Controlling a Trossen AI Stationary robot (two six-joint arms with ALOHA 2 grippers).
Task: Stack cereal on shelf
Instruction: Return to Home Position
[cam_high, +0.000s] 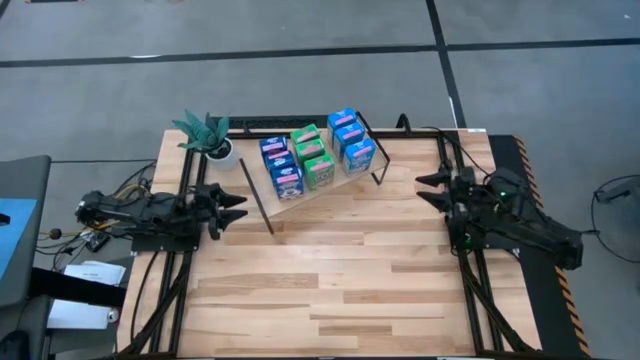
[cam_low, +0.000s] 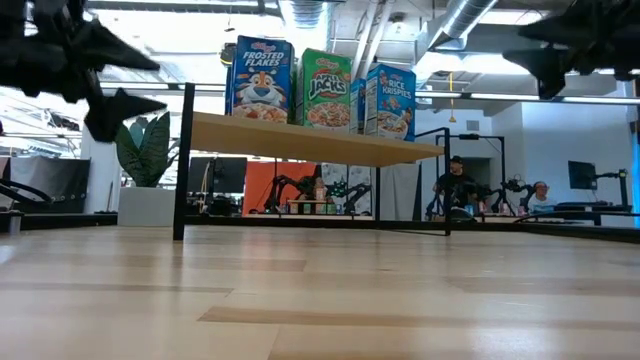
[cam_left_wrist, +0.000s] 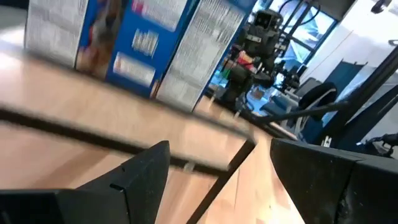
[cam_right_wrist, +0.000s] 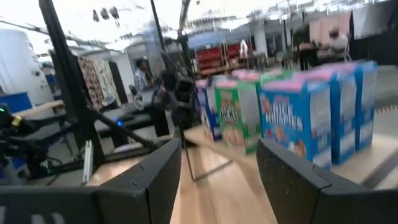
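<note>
Several small blue and green cereal boxes (cam_high: 315, 157) stand upright in three rows on the tilted wooden shelf (cam_high: 305, 196), which rests on thin black rod legs (cam_high: 256, 197) at the table's far middle. In the low view the boxes (cam_low: 320, 88) stand on the shelf board (cam_low: 310, 140). My left gripper (cam_high: 238, 209) is open and empty, left of the shelf. My right gripper (cam_high: 428, 190) is open and empty, right of the shelf. The boxes also show in the left wrist view (cam_left_wrist: 130, 43) and in the right wrist view (cam_right_wrist: 292, 118).
A potted plant (cam_high: 207, 135) stands at the table's far left, next to the shelf. The wooden tabletop (cam_high: 330, 290) lies bare in front of the shelf. People show in the room beyond the table (cam_low: 455, 185).
</note>
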